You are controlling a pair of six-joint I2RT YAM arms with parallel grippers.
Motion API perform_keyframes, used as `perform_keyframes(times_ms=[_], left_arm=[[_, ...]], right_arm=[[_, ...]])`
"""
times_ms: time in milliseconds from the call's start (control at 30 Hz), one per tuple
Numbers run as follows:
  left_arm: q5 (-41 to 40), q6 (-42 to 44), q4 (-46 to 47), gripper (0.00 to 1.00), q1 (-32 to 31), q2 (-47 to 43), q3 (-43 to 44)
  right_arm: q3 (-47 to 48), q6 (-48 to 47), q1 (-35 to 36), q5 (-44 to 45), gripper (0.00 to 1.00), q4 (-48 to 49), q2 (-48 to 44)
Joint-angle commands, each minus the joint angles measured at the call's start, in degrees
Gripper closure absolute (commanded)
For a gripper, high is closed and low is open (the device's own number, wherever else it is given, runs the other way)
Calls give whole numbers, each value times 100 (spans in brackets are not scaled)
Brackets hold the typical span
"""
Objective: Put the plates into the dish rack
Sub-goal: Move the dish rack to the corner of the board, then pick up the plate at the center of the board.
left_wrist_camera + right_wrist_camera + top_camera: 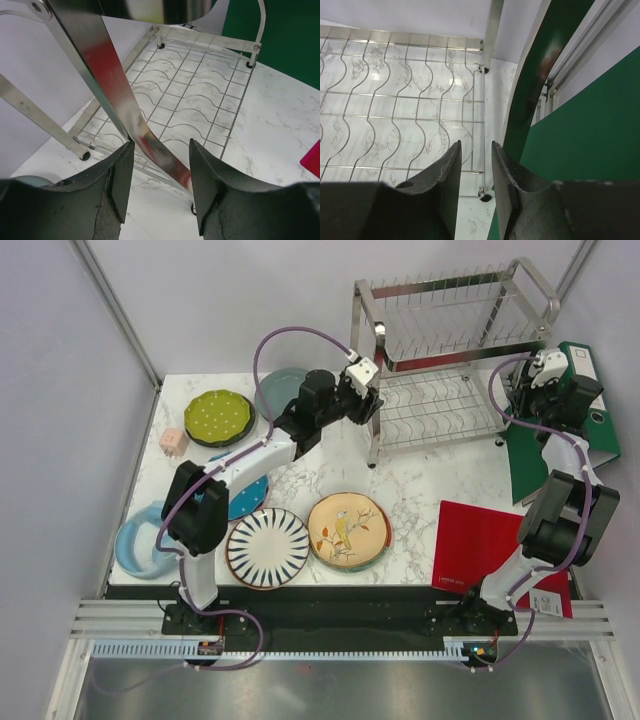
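White marble tabletop [420,490], enclosed by plain pale walls, carries all items. Left arm: base at the near left edge, upper link rising, forearm extended diagonally toward the far centre, wrist level with the rack's left front leg. Left end effector [366,405]: fingers apart and straddling that shiny leg [115,95]; whether the pads bear on it cannot be told. Right arm: base at the near right edge, elbow folded over the red folder [480,540], forearm running back to the far right, wrist above the green binder [580,420] and turned toward the rack's right end. Right end effector [520,398]: fingers narrowly apart, clamped on nothing; the lower tier's end rail [482,125] shows through the gap with marble on both sides of it. Rack [455,310]: upright on its feet at the far right of the tabletop, between the two end effectors, long axis running left to right along the back wall, upper tier set behind the lower. Plates [267,547]: lying flat, faces up, on the left half and near centre of the tabletop, well apart from the rack. A pink cube [172,440] sits near the left edge.
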Motion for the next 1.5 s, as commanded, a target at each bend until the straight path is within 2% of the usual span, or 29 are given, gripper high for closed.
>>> perform_keyframes(times_ms=[0,400,567,633,833,933,1033,1100,1133,1167,1233,1267,1333,1367,1433,1467], left_arm=[[-353,316,-86,45,14,466,682],[-1382,237,-280,44,330,1557,2097],[-1830,351,-157,42,462,1829,2370],[-2067,395,-139,41,506,1926,2590],[-1989,597,-34,37,541,1979,2635],[-1945,615,-42,31,532,1874,2512],[-1735,571,36,24,532,1332,1863],[-1734,509,159,21,532,874,1046],[-1760,518,290,3,532,358,730],[-1856,483,309,1,532,101,153],[-1962,430,196,0,524,-479,-404],[-2015,404,143,0,524,-1047,-937],[-2068,220,-67,0,524,-1674,-1424],[-1920,-51,-504,0,524,-2208,-1766],[-1647,-333,-1103,0,524,-2651,-2171],[-1368,-630,-1767,0,532,-2844,-2278]], right_arm=[[229,111,-17,49,63,295,132],[150,233,-17,14,62,278,-43],[-96,287,-8,-48,57,366,-420],[-236,304,-17,-65,51,366,-544],[-676,287,-8,-135,44,199,-1176],[-878,208,-17,-188,43,59,-1431],[-957,155,-17,-215,42,-161,-1668],[-984,163,-8,-241,41,-345,-1818],[-984,172,-17,-276,40,-416,-2002],[-1010,181,-17,-363,38,-556,-2082],[-1045,181,-17,-478,37,-741,-2379],[-1080,172,-17,-626,36,-994,-2468],[-1107,137,-17,-812,36,-1346,-2696],[-1055,137,-17,-1143,35,-1870,-2733],[-888,128,-8,-1592,35,-2566,-2672],[-870,146,18,-1821,36,-3170,-2619]])
